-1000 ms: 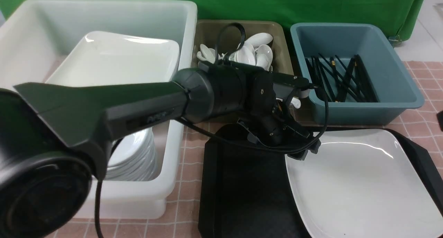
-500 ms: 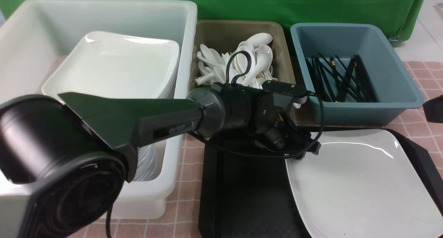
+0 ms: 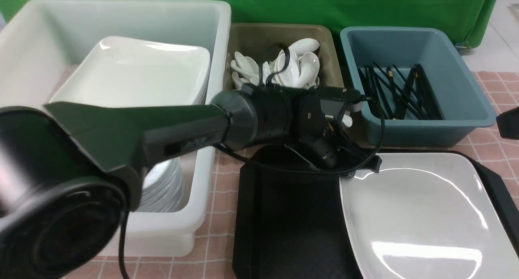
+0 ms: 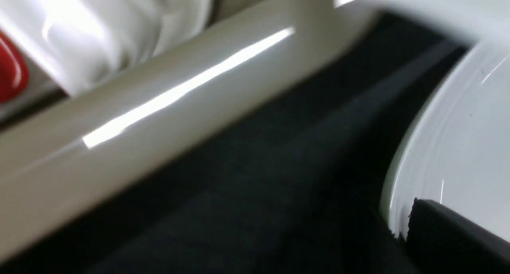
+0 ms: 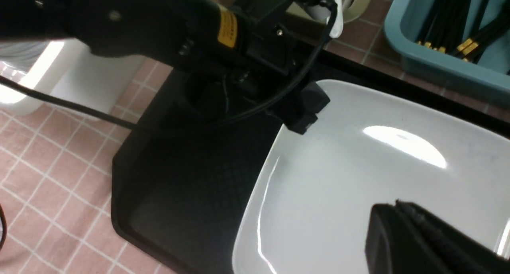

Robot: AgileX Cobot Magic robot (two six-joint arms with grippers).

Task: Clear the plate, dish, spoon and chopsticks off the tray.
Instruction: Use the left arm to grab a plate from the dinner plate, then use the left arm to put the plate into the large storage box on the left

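The left gripper (image 3: 367,167) is pinching the far-left corner of the plate (image 3: 421,214) on the tray (image 3: 284,214); the right gripper (image 5: 394,210) is hanging closed, off to the right.

The left arm (image 3: 162,125) covers the near half of the olive plastic bin (image 3: 275,31) and the far left corner of the black rectangular plastic tray (image 3: 284,222). The glossy white rounded-square plate (image 3: 421,214) runs off the right edge. The lower finger of the left end effector (image 3: 374,166) is hidden beneath the plate's corner, so its grip is unclear.
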